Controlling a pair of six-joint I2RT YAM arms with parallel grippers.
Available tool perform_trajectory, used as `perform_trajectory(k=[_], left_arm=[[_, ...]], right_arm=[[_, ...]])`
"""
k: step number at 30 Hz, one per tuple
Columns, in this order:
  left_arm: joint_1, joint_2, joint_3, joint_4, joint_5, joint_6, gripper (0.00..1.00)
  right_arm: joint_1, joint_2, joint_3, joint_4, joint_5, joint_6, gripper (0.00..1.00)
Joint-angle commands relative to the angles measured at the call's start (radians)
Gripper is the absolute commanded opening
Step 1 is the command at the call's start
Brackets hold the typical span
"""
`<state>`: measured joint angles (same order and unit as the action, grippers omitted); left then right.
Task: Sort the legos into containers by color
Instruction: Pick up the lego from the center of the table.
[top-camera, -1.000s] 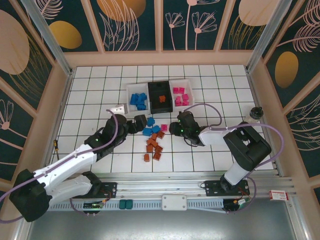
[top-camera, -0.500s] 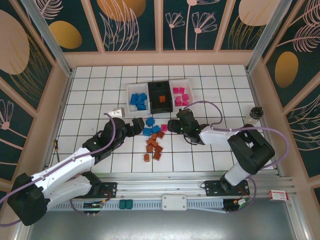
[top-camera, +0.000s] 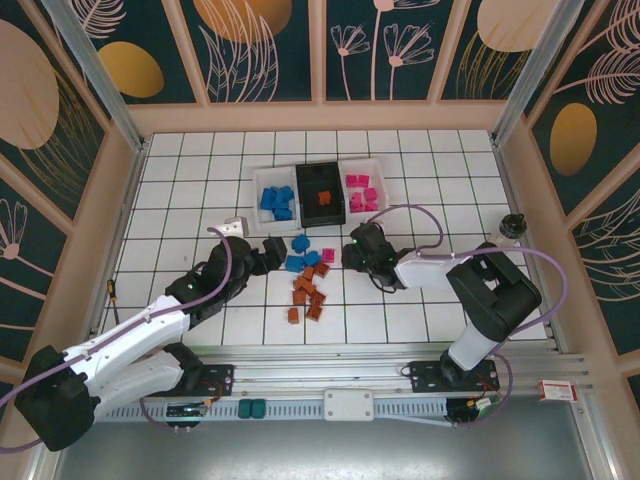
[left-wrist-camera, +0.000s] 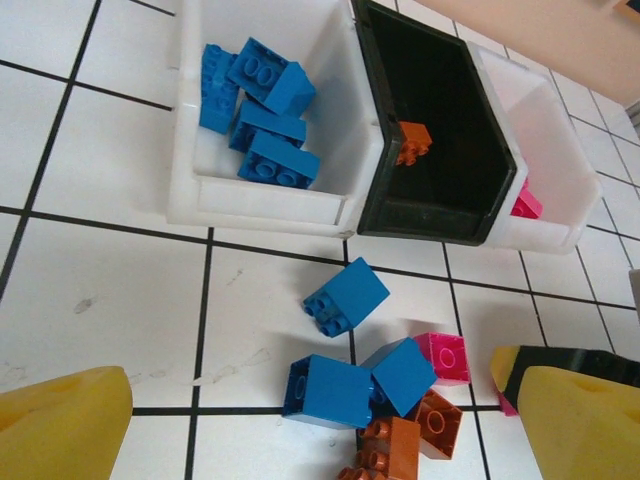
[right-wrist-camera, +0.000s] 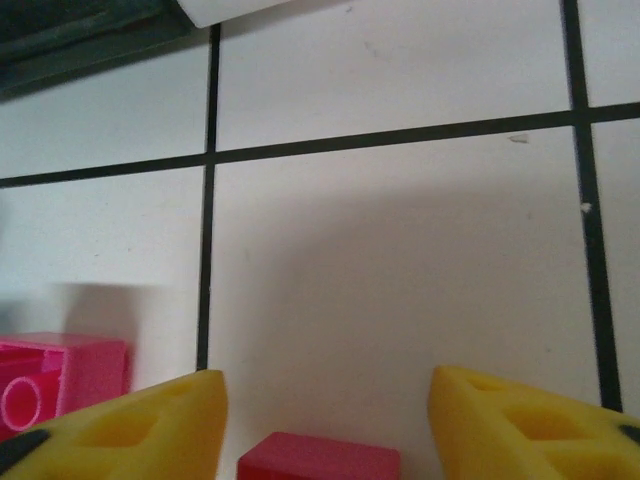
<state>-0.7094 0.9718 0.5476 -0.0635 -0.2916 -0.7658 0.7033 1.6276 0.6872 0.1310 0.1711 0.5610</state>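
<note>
White tiled tabletop (right-wrist-camera: 400, 250) lies under the right gripper (right-wrist-camera: 325, 420), its yellow jaws spread, a pink lego (right-wrist-camera: 318, 463) sitting between the tips. I'd drop straight, centre it, then squeeze. Left gripper (left-wrist-camera: 315, 425) hovers spread too, blue legos (left-wrist-camera: 345, 298) ahead, containers (left-wrist-camera: 270, 205) beyond.

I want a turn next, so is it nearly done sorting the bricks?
Roughly halfway. Done: blue bricks in the left white bin, pink ones in the right white bin, one orange brick in the black bin. In hand: nothing gripped; the right gripper open over a loose pink brick, the left gripper open near loose blue bricks. Left: those, plus the orange-brown pile.
</note>
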Motion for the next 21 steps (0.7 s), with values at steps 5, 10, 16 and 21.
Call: perform_trajectory(k=[5,10,16,21], left_arm=[[-0.002,-0.001,-0.017,-0.028,-0.03,-0.022,0.99],[-0.002,0.011,-0.017,-0.024,-0.029,-0.023,0.99],[-0.002,0.019,-0.008,-0.039,-0.038,-0.006,0.99],[-0.002,0.014,-0.026,-0.041,-0.033,-0.013,0.99]], right_arm=[[0.045,-0.028,0.015,-0.072,0.01,-0.031,0.6],[0.038,-0.005,-0.02,-0.07,0.023,-0.019,0.49],[0.009,-0.094,0.035,-0.046,0.006,-0.094,0.28],[-0.091,-0.139,0.17,-0.066,-0.033,-0.159,0.23]])
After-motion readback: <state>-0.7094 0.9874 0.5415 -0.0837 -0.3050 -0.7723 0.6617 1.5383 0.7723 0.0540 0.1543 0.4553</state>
